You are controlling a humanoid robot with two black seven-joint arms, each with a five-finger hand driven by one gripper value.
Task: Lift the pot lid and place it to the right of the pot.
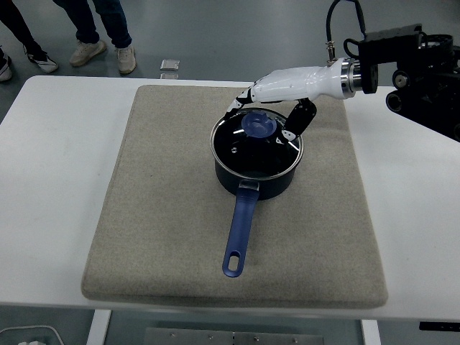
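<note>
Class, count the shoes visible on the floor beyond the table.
4: two at the far left edge, and a pair together further right. Others may be out of frame.
</note>
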